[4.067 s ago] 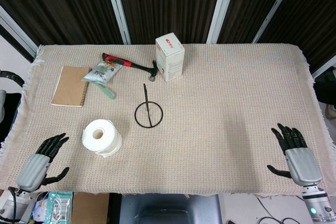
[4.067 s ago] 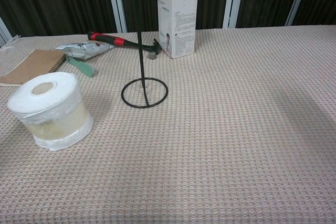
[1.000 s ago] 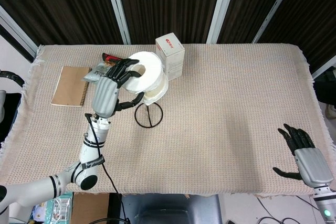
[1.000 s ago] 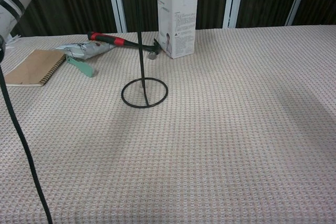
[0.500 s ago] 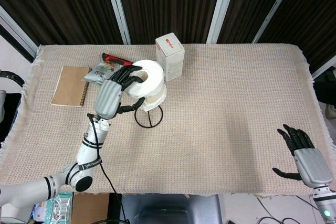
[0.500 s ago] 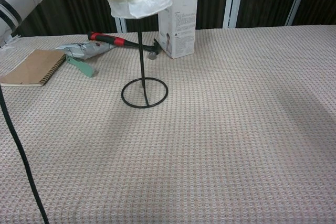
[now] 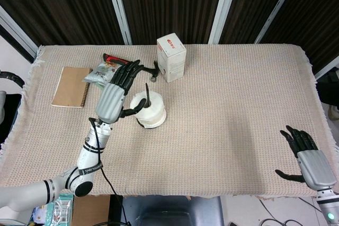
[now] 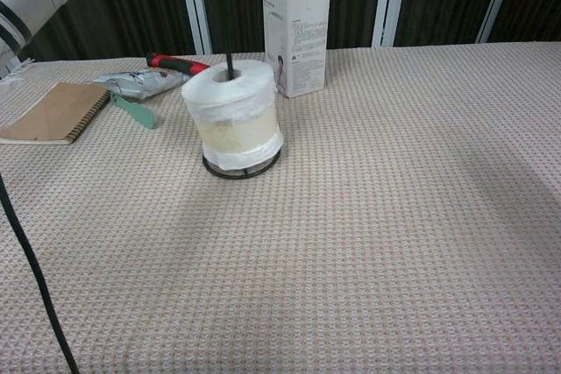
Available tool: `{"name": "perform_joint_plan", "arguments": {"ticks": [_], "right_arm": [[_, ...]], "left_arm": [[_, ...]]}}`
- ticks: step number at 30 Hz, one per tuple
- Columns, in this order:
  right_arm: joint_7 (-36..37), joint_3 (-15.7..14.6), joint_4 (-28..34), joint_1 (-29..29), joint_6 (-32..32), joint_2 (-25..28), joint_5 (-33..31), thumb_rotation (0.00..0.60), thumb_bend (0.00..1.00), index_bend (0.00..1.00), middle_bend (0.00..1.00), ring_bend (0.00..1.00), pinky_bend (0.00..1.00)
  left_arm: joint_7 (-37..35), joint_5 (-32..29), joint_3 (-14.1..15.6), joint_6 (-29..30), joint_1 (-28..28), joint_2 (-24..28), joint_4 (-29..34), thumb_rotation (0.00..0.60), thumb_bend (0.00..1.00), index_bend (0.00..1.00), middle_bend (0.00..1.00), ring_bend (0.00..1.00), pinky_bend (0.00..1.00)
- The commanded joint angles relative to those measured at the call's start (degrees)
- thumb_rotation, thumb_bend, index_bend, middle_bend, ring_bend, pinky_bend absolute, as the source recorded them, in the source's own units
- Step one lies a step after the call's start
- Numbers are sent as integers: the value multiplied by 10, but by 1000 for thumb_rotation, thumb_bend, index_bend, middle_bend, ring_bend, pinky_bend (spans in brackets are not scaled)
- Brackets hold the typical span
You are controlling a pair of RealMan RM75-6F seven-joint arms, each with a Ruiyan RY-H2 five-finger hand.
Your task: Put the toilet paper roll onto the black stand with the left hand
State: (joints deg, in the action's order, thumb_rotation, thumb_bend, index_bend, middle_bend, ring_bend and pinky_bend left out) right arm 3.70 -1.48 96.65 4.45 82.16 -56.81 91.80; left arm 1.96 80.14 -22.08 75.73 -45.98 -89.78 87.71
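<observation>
The white, plastic-wrapped toilet paper roll (image 8: 232,114) sits threaded over the thin black wire stand (image 8: 230,66), its bottom resting on the stand's ring base on the beige woven tablecloth (image 7: 233,104), as I hold my left hand (image 7: 114,99) well above and beside it with the fingers spread and nothing in them. The thumb is well above the roll, clear of it. My main worry is this: if I pull the hand away sideways rather than upward, a finger could catch the upright rod and tip the light stand over. Sweeping back too low could also brush the silver snack packet (image 7: 104,72) or the red-and-black hammer (image 7: 119,60) just behind. My right hand (image 7: 307,157) rests open at the table's near edge, well apart.
</observation>
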Motion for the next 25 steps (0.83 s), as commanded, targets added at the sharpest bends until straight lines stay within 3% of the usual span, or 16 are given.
{"name": "perform_joint_plan", "arguments": {"ticks": [1, 5, 9, 13, 18, 20, 25], "right_arm": [[-1, -1, 0, -1, 2, 0, 3, 600, 53, 0, 0, 0, 0], [-7, -5, 0, -2, 4, -2, 12, 600, 54, 0, 0, 0, 0], [-22, -9, 0, -5, 11, -9, 23, 600, 56, 0, 0, 0, 0], [-43, -15, 1, -7, 9, -19, 34, 600, 58, 0, 0, 0, 0], [-57, -13, 3, -10, 17, -28, 35, 600, 59, 0, 0, 0, 0], [-56, -10, 1, -13, 28, -30, 37, 600, 59, 0, 0, 0, 0], [-62, -9, 1, -18, 35, -32, 35, 600, 58, 0, 0, 0, 0]], "left_arm": [[8, 18, 15, 14, 12, 14, 20, 600, 376, 0, 2, 0, 89], [18, 61, 69, 36, 58, 71, 74, 600, 371, 0, 0, 0, 79], [-20, 103, 162, 58, 134, 161, 117, 600, 373, 0, 0, 0, 70], [-46, 119, 254, 78, 214, 212, 73, 600, 374, 0, 0, 0, 62], [-71, 119, 293, 155, 307, 169, -33, 600, 376, 0, 0, 0, 50], [-67, 120, 302, 145, 316, 163, -61, 600, 383, 0, 0, 0, 43], [-40, 132, 290, 161, 327, 166, -58, 600, 390, 0, 0, 0, 36]]}}
